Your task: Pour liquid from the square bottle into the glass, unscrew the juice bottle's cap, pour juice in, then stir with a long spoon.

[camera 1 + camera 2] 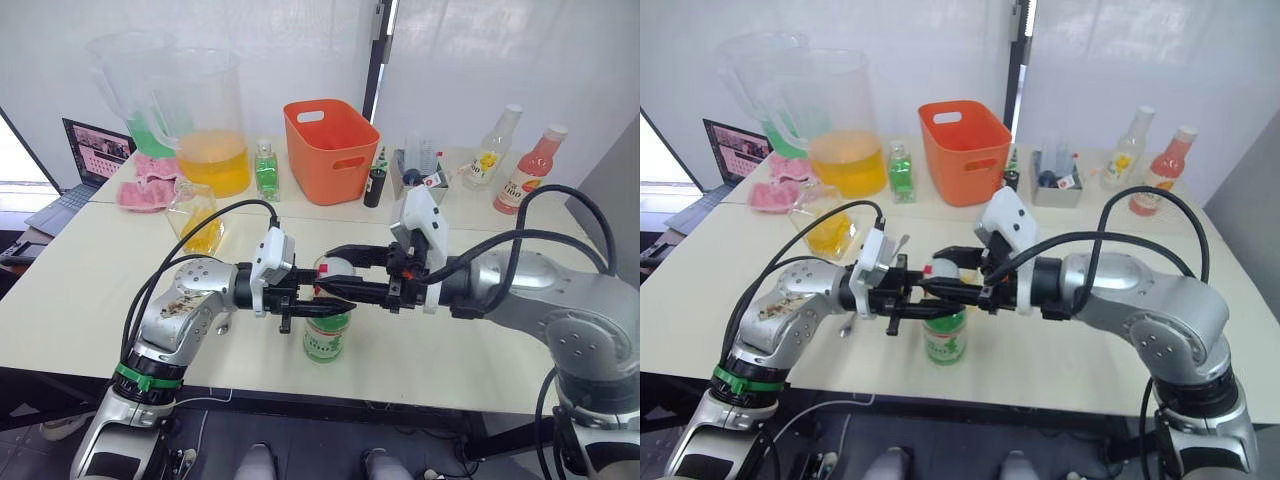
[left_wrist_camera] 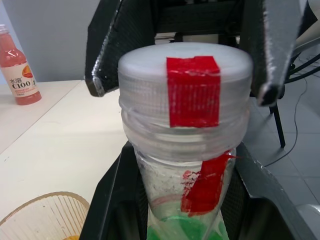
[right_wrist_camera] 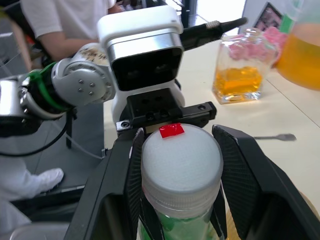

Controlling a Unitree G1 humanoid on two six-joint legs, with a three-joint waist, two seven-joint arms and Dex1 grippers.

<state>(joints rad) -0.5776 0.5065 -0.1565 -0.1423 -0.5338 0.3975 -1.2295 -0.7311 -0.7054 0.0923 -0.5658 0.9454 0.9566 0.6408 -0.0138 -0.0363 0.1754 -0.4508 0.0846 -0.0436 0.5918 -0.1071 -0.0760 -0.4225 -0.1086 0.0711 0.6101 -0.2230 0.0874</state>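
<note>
Now juice bottle (image 1: 326,335) stands btwn hands: left hand (image 1: 322,298) pinches neck, right hand (image 1: 332,262) pinches cap (image 3: 181,162).

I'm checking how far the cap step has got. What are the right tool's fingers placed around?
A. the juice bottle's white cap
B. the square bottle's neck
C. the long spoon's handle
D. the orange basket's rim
A: the right tool has a finger on either side of the white cap of the juice bottle, while the left tool holds its neck.
</note>
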